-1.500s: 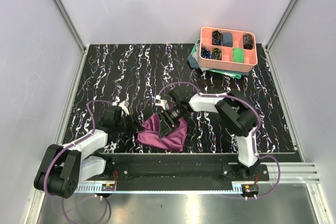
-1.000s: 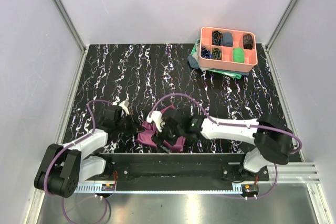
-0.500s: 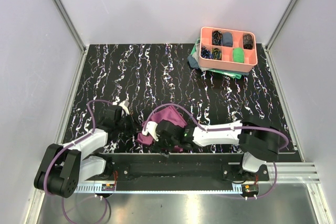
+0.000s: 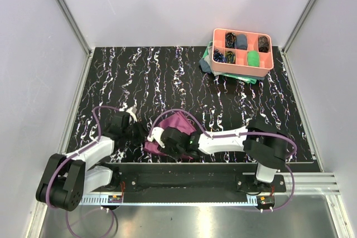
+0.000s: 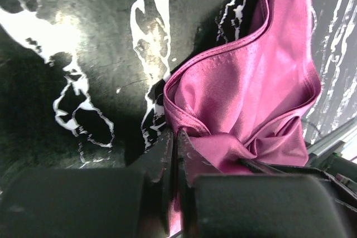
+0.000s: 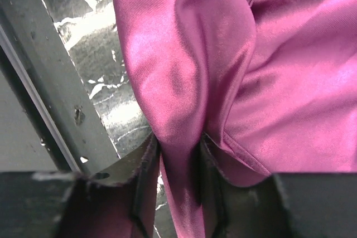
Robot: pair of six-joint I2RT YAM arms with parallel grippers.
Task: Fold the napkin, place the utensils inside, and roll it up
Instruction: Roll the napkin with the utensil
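Plain pale grey walls [image 4: 184, 4] close in three sides, joined at the corners by slanting aluminium posts [image 4: 67, 12]. The table [image 4: 139, 71] is black with white marble veins, evenly lit and showing glare up close. A black rail [image 4: 184, 178] runs along its near edge, with brushed metal [image 4: 195, 221] below.

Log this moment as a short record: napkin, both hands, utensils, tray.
napkin: bunched up, not flat, at the near edge of the table
left hand: shut on the napkin's edge
right hand: closed on a raised fold of the napkin
utensils: none in view
tray: far right of the table, holds cloth rolls, sits on a teal cloth
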